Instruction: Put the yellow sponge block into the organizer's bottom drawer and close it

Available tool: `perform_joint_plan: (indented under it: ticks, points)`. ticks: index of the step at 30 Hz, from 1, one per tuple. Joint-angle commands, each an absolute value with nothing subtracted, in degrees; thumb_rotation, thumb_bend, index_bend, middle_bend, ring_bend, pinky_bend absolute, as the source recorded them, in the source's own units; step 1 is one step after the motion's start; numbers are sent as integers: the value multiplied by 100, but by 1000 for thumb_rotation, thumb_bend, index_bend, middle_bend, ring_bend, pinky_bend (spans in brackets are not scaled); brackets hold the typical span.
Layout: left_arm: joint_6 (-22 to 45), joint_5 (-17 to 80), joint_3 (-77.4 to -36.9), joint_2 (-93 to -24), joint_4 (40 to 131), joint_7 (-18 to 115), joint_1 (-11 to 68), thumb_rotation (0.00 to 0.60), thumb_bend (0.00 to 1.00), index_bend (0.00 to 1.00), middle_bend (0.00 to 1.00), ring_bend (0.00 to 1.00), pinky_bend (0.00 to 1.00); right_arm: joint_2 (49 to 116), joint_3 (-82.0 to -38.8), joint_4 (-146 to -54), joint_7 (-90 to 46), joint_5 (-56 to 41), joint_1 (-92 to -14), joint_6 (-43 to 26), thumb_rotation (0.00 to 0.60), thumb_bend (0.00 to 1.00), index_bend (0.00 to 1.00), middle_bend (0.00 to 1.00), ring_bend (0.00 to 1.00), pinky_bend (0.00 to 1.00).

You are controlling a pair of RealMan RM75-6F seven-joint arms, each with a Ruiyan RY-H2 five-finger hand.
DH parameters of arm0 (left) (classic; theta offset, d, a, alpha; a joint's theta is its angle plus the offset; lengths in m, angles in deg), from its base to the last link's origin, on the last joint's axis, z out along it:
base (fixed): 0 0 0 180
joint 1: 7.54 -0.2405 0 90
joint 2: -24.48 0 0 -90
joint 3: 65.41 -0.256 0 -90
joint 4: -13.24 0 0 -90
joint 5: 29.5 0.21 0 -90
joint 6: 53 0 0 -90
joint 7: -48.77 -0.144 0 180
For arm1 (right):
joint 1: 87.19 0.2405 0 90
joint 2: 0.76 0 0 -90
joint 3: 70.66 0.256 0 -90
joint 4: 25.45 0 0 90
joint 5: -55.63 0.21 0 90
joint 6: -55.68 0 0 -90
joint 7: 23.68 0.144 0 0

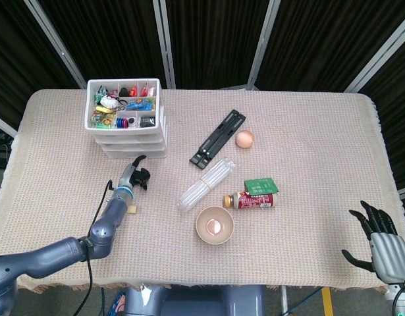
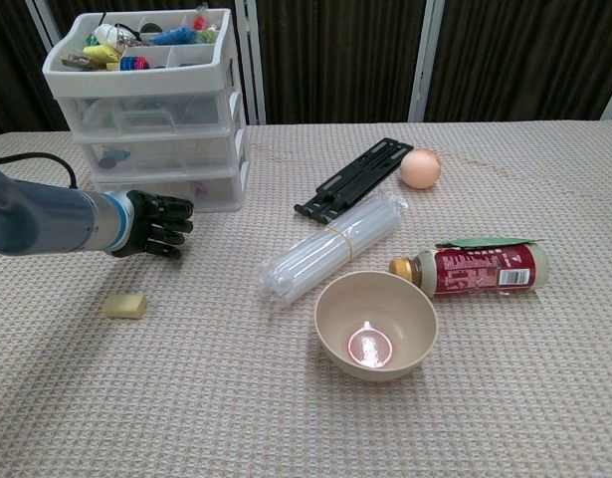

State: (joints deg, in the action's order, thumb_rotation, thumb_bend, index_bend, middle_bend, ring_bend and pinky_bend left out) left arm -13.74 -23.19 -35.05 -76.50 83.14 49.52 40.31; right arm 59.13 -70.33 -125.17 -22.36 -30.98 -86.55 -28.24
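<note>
The yellow sponge block (image 1: 132, 209) (image 2: 124, 306) lies on the cloth, just nearer the table's front than my left hand. The white three-drawer organizer (image 1: 126, 122) (image 2: 151, 110) stands at the back left, its top tray full of small items. Its bottom drawer (image 2: 201, 189) is closed. My left hand (image 1: 137, 175) (image 2: 156, 224) hovers just in front of that drawer with its fingers curled in, holding nothing. My right hand (image 1: 380, 240) hangs off the table's front right corner, fingers spread and empty; the chest view does not show it.
A tan bowl (image 1: 215, 225) (image 2: 375, 324) sits front centre beside a lying red bottle (image 1: 251, 199) (image 2: 475, 269). A bundle of clear tubes (image 1: 205, 184) (image 2: 330, 247), a black rail (image 1: 218, 138) (image 2: 355, 179) and an egg (image 1: 245, 139) (image 2: 420, 167) lie mid-table.
</note>
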Motion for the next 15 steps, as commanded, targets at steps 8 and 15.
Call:
perform_joint_plan:
  ticks: [8, 15]
  points:
    - [-1343, -2013, -3732, -7450, 8764, 5098, 3739, 600, 1000, 204, 986, 874, 673, 5921, -7029, -12516, -2273, -3111, -8661, -2846, 600, 102, 162, 0, 0, 0]
    - [-1219, -1425, -3952, -7212, 9400, 5342, 3283, 600, 1000, 214, 987, 874, 673, 5952, -7019, -12497, -2321, -3155, -8677, -2919, 600, 103, 162, 0, 0, 0]
